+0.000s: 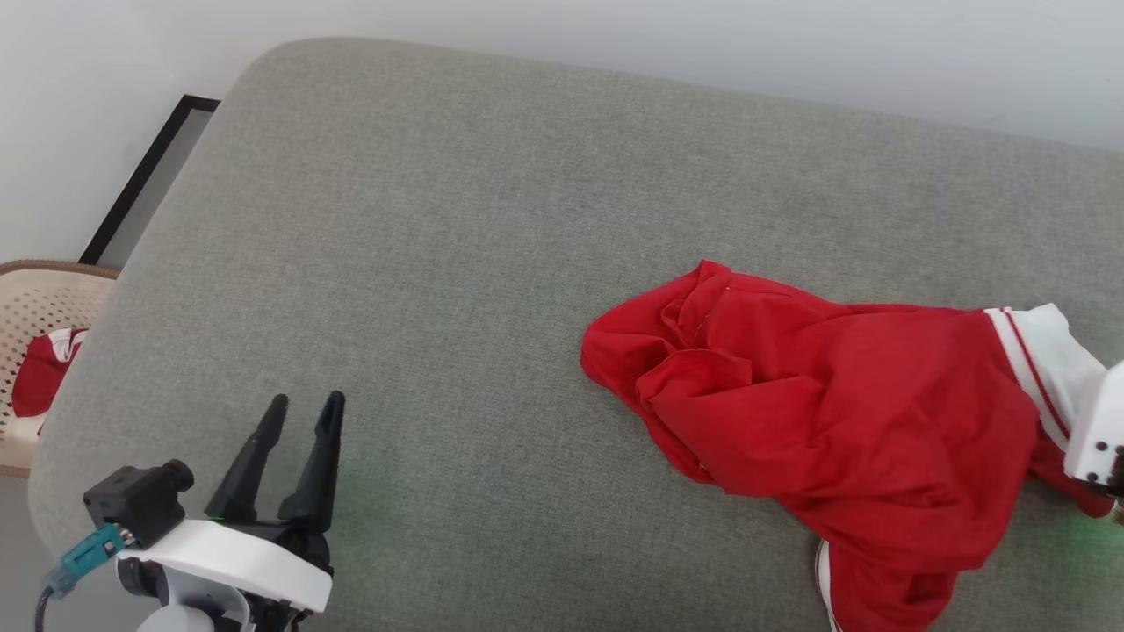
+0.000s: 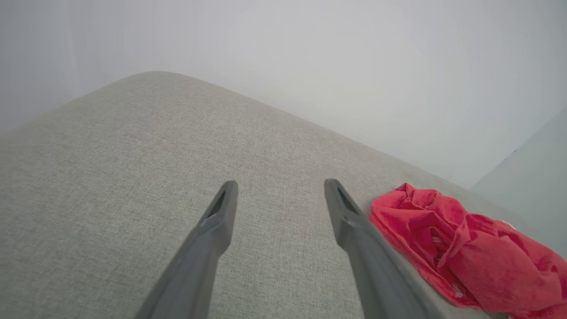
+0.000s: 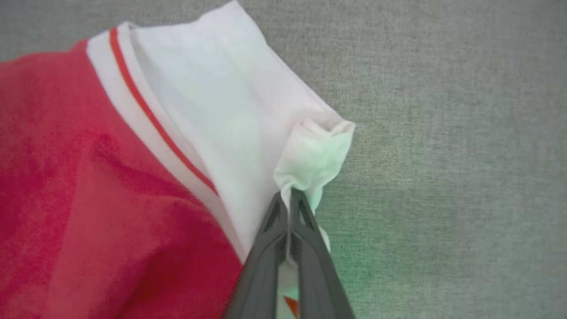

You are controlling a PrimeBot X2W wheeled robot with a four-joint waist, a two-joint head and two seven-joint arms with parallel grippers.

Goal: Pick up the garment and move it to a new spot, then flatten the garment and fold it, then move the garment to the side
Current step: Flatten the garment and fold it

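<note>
The garment (image 1: 834, 421), a red shirt with a white sleeve and striped trim, lies crumpled on the right part of the grey cushion (image 1: 492, 219). In the right wrist view my right gripper (image 3: 289, 195) is shut on the white sleeve's edge (image 3: 314, 150), its two dark fingers pinching the cloth. The right arm's pale casing (image 1: 1098, 430) shows at the head view's right edge, over the sleeve. My left gripper (image 1: 303, 414) stands open at the lower left, over bare cushion and well apart from the garment (image 2: 469, 248), with nothing between its fingers (image 2: 221, 212).
A perforated basket (image 1: 35, 307) holding another red and white cloth (image 1: 39, 373) stands off the cushion's left edge. A pale wall (image 1: 702, 35) runs behind the cushion. A dark skirting strip runs along the foot of the wall at the far left.
</note>
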